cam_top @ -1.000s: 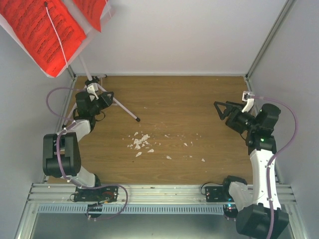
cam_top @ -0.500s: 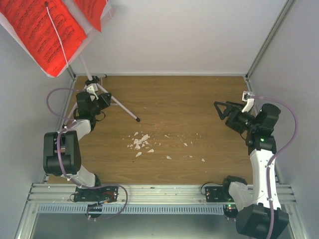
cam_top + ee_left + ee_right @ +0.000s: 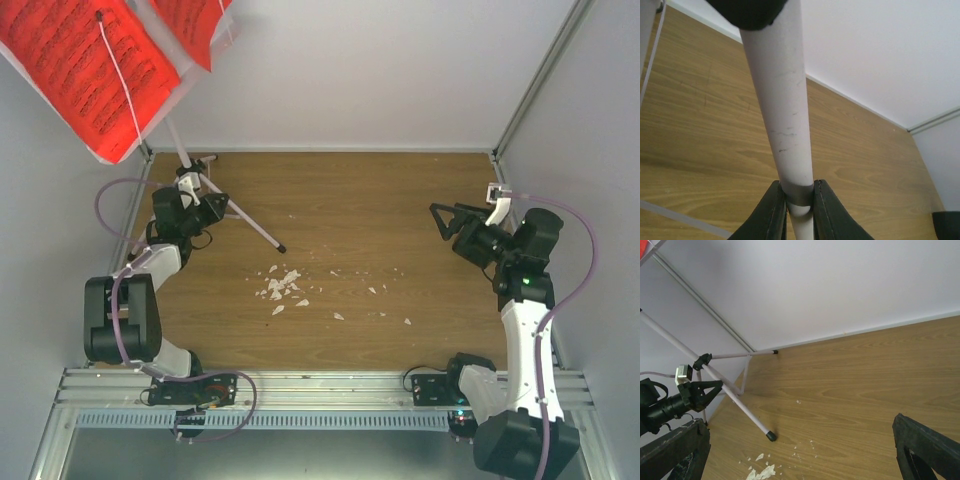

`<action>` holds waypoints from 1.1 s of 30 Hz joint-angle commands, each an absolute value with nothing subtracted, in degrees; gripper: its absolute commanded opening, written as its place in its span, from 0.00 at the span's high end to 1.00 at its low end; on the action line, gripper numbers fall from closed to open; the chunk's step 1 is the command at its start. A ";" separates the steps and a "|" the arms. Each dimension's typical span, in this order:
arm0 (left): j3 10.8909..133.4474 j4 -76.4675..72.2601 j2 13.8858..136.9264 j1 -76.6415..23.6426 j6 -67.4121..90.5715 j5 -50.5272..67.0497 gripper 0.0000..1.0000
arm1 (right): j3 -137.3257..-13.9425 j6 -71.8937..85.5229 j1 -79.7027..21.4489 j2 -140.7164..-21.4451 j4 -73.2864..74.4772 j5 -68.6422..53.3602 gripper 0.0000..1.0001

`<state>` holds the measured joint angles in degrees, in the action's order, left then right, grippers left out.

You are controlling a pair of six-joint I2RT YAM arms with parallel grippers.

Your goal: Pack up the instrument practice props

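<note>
The white music stand leans at the back left corner, its tray high up and holding bright red music sheets. One thin leg runs out to a black foot. My left gripper is shut on a white tube of the stand close to its hub. In the left wrist view both jaws press on that tube. From the right wrist view, the left gripper sits against the leg. My right gripper hovers open at the right, holding nothing.
Small white crumbs lie scattered over the middle of the wooden table. White walls close in the back and both sides. An aluminium rail runs along the near edge, by the arm bases.
My left gripper has shut on the stand's tube. The stand has shifted a little, its tray swinging down and right in the top view and its foot sliding slightly nearer. The right arm has not moved.
</note>
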<state>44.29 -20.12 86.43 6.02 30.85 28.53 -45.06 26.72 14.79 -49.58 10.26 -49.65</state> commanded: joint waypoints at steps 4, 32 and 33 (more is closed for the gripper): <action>43.92 -18.01 81.69 2.49 25.31 38.99 1.00 | -45.44 25.50 14.98 -48.57 11.26 -48.46 0.01; 47.29 -13.95 87.53 -23.47 12.94 49.35 1.00 | -42.72 20.27 11.33 -46.55 7.71 -50.45 0.00; 47.90 -13.39 88.04 -24.28 12.33 49.62 1.00 | -42.59 20.10 10.70 -46.34 7.39 -49.88 0.00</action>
<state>45.56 -12.95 86.15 -19.57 19.94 42.19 -43.48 21.87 12.88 -47.40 10.00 -49.91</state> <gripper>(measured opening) 0.122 0.995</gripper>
